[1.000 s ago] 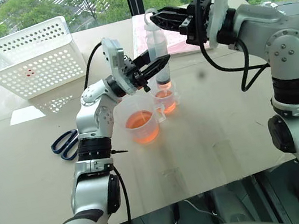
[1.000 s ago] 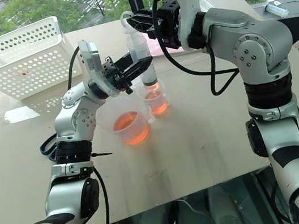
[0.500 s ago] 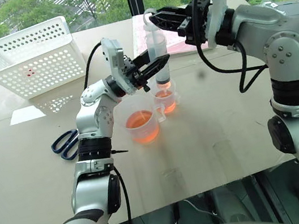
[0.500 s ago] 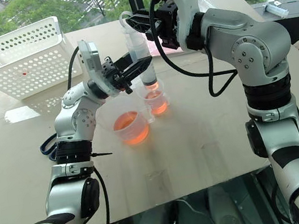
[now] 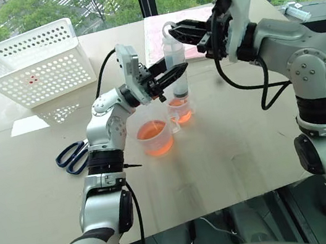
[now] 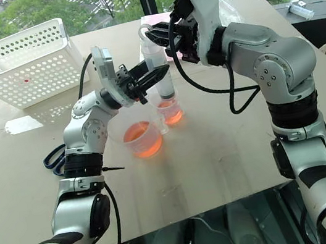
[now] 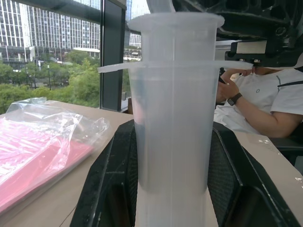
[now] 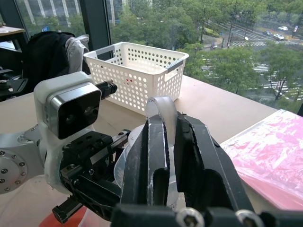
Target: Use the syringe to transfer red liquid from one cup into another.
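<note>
The syringe stands upright, its nozzle pointing down into the smaller cup, which holds red liquid. My left gripper is shut on the syringe's clear barrel, which sits between the black fingers. My right gripper is shut on the plunger ring at the top. Just beside the smaller cup, on its near left, the larger cup stands with more red liquid in it.
Black-handled scissors lie at the left of the table. A white perforated basket stands at the back left. A pink sheet in a plastic sleeve lies behind the cups. A seated person is beyond the table.
My right gripper has come down a little with the plunger ring, pushing the plunger lower into the barrel. The left gripper and the cups have stayed in place.
</note>
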Controlling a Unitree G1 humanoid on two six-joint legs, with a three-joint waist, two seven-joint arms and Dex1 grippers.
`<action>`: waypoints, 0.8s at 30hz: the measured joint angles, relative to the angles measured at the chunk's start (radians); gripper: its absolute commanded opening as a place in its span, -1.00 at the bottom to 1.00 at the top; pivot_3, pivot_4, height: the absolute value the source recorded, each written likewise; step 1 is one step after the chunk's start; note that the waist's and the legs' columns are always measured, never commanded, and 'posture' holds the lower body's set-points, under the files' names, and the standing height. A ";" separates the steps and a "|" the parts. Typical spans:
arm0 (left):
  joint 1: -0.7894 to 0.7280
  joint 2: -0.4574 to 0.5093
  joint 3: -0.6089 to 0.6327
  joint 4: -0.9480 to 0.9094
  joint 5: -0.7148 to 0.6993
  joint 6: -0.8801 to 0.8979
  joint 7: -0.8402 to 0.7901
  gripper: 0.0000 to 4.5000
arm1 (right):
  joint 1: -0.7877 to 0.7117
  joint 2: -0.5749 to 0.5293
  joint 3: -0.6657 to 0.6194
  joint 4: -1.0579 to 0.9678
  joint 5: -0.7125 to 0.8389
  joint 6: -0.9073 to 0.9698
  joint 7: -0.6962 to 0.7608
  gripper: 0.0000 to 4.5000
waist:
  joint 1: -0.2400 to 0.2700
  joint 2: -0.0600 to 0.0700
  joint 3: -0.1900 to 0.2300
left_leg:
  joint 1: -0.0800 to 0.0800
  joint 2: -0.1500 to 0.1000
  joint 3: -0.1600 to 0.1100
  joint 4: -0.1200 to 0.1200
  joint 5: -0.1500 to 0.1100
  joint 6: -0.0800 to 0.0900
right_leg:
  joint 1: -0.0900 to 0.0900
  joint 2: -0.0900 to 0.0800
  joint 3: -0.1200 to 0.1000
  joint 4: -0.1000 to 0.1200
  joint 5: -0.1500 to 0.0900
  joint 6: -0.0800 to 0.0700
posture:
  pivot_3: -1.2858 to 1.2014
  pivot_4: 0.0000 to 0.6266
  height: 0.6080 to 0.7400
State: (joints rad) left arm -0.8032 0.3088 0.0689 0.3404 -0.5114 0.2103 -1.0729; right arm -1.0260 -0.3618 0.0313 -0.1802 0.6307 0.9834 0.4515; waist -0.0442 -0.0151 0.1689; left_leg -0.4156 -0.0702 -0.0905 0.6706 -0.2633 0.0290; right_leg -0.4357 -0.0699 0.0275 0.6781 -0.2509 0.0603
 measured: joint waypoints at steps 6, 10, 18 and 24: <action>-0.014 0.000 -0.001 0.025 0.002 -0.001 -0.006 -0.41 | 0.011 0.006 0.011 -0.002 -0.012 0.000 0.000 -0.98 | 0.000 0.000 0.000 | 0.000 0.000 0.000 0.000 0.000 0.000 | 0.000 0.000 0.000 0.000 0.000 0.000 | 0.03 -0.52 1.00; -0.014 0.002 0.000 0.025 0.002 -0.001 -0.007 -0.41 | 0.013 0.016 0.007 -0.002 -0.016 -0.005 -0.001 -0.98 | 0.000 0.000 0.000 | 0.000 0.000 0.000 0.000 0.000 0.000 | 0.000 0.000 0.000 0.000 0.000 0.000 | 0.03 -0.52 1.00; -0.038 0.015 0.050 0.024 -0.004 -0.025 0.009 -0.41 | 0.016 0.067 -0.059 0.019 0.053 -0.028 0.042 -0.06 | 0.000 0.000 0.000 | 0.000 0.000 0.000 0.000 0.000 0.000 | 0.000 0.000 0.000 0.000 0.000 0.000 | 0.03 -0.52 1.00; -0.038 0.015 0.051 0.024 -0.004 -0.027 0.008 -0.41 | 0.014 0.064 -0.144 0.004 0.136 -0.031 0.048 -0.06 | 0.000 0.000 0.000 | 0.000 0.000 0.000 0.000 0.000 0.000 | 0.000 0.000 0.000 0.001 0.000 0.000 | 0.03 -0.52 1.00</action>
State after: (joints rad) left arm -0.8414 0.3240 0.1195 0.3640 -0.5158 0.1833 -1.0651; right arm -1.0120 -0.2979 -0.1129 -0.1766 0.7671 0.9525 0.4999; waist -0.0437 -0.0151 0.1688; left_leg -0.4156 -0.0703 -0.0904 0.6708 -0.2631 0.0288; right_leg -0.4360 -0.0700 0.0274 0.6786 -0.2508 0.0603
